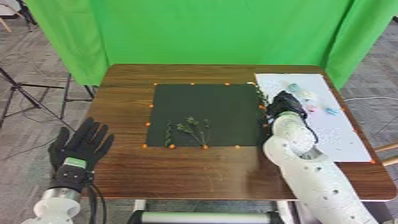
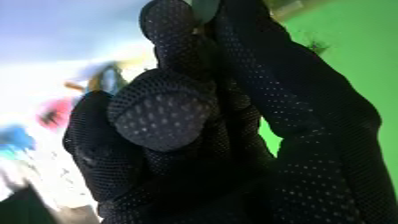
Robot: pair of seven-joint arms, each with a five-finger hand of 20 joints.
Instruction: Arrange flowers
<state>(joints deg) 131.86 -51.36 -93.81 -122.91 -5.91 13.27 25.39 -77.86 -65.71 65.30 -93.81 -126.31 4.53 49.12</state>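
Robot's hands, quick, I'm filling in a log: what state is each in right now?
Left hand: open, fingers spread, holding nothing.
Right hand: closed, pinching a green sprig.

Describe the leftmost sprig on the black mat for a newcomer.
On the brown table, find the black mat edged with orange dots. Near its lower left corner in the head view lies a slim sprig, narrower than the branching greenery to its right.
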